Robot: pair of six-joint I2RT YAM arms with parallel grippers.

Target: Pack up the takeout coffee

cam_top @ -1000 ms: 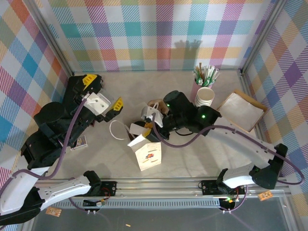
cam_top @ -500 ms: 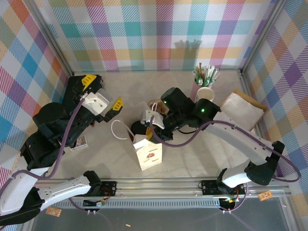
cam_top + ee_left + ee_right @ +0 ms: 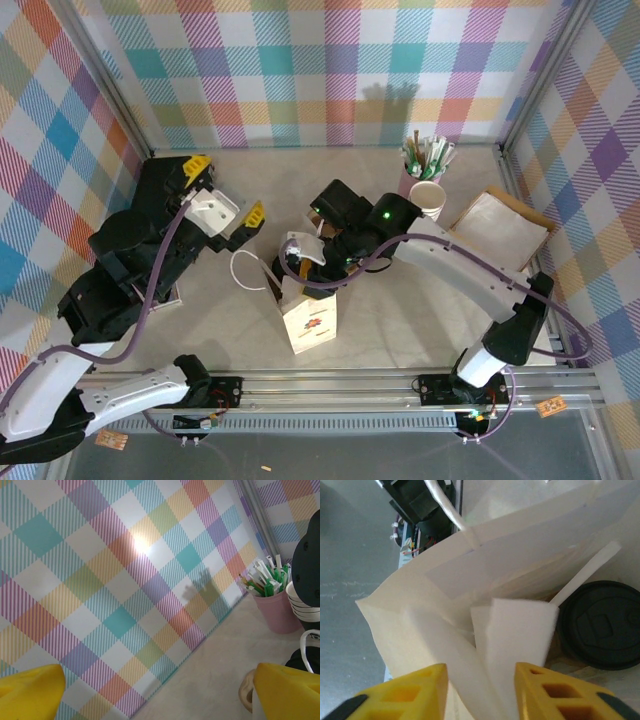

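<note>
1. Coffee first: the whitish paper cup with the round black plastic lid sits near the middle of the worktop, down inside the white paper bag.
2. Crumpled folds of the bag's mouth lie close beside the lid, so a sideways tug could tip the cup and spill it.
3. The right gripper has its yellow jaws part-closed about a paper fold, and I cannot tell whether they pinch it. A weak hold would let the mouth collapse; a hard pull may tear or topple the bag.
4. The left gripper hangs wide open and empty toward the worktop's far-left part, well apart, so nothing steadies the bag.
</note>
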